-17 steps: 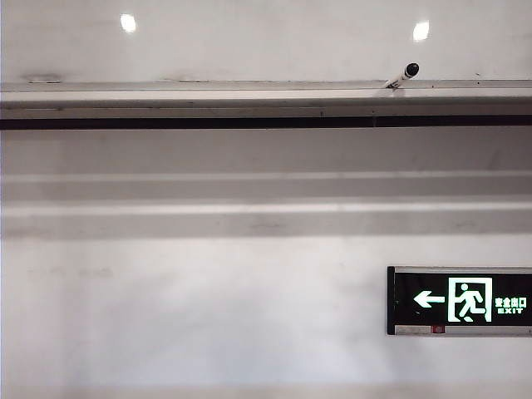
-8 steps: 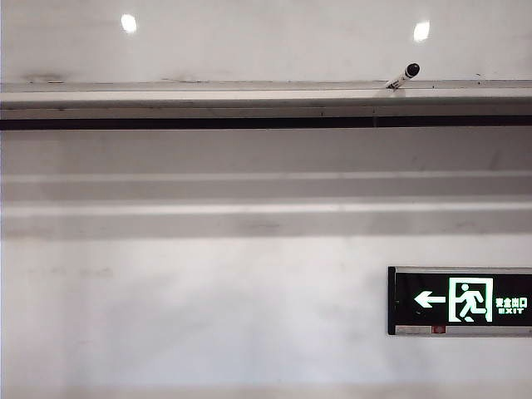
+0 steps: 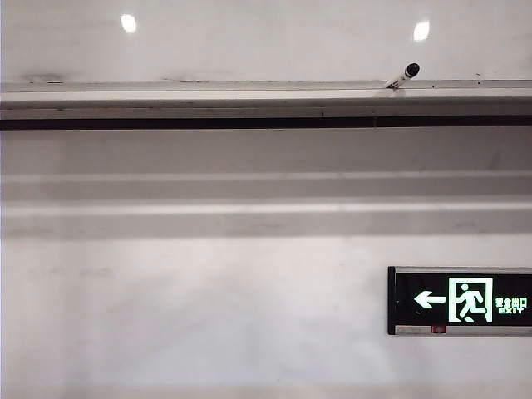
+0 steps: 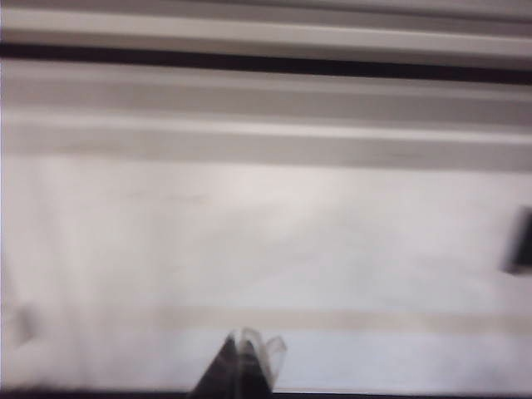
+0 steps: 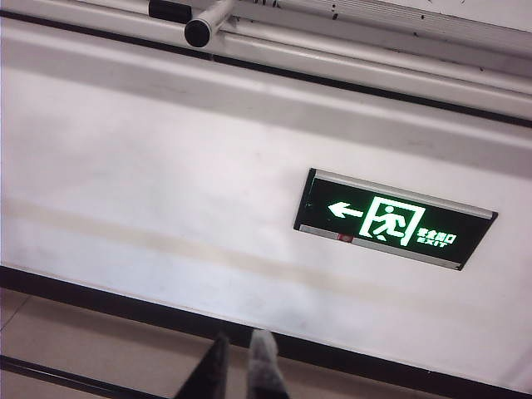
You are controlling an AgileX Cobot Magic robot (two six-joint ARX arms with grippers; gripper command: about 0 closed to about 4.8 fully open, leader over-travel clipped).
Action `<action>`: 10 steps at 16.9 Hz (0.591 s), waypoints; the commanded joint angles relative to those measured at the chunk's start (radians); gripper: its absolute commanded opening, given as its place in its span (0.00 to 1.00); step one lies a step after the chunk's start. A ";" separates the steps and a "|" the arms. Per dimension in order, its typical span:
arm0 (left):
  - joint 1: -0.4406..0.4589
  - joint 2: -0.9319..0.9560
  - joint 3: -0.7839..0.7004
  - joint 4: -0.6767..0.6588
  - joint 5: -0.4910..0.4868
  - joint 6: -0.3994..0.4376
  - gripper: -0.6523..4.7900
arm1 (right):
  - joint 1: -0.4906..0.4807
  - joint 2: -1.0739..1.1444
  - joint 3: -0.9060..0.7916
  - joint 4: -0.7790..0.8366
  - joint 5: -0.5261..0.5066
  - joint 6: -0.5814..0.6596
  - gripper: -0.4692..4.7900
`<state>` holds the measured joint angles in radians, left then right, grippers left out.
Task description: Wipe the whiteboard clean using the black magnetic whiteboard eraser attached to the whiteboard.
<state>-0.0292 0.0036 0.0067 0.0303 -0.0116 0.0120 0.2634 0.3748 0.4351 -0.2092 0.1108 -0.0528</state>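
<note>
The whiteboard (image 3: 266, 41) is the glossy panel across the top of the exterior view, with two round light reflections, above its long silver ledge (image 3: 249, 87). No black eraser shows in any view. Neither gripper appears in the exterior view. In the blurred left wrist view, my left gripper (image 4: 246, 342) points at the matte white wall below the ledge, its fingertips together and holding nothing. Low down in the right wrist view, my right gripper (image 5: 242, 345) hangs over the floor by the wall's dark skirting, its fingers nearly touching and empty.
A black-capped marker (image 3: 404, 74) leans on the ledge at the right and also shows as the marker (image 5: 202, 29) in the right wrist view. A green exit sign (image 3: 460, 300) is fixed to the wall below. A dark blurred shape (image 4: 521, 241) sits at the picture's edge.
</note>
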 commanded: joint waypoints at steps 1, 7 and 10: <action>0.082 -0.001 0.000 -0.037 0.014 -0.013 0.11 | 0.001 -0.001 0.003 0.011 -0.001 0.002 0.17; -0.038 -0.001 0.000 -0.036 0.006 0.003 0.11 | 0.001 -0.001 0.003 0.010 -0.001 0.002 0.17; -0.041 -0.001 0.000 -0.031 0.016 0.003 0.11 | 0.001 -0.001 0.003 0.011 -0.001 0.002 0.17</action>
<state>-0.0700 0.0036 0.0067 -0.0151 -0.0002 0.0097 0.2634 0.3748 0.4351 -0.2092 0.1108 -0.0528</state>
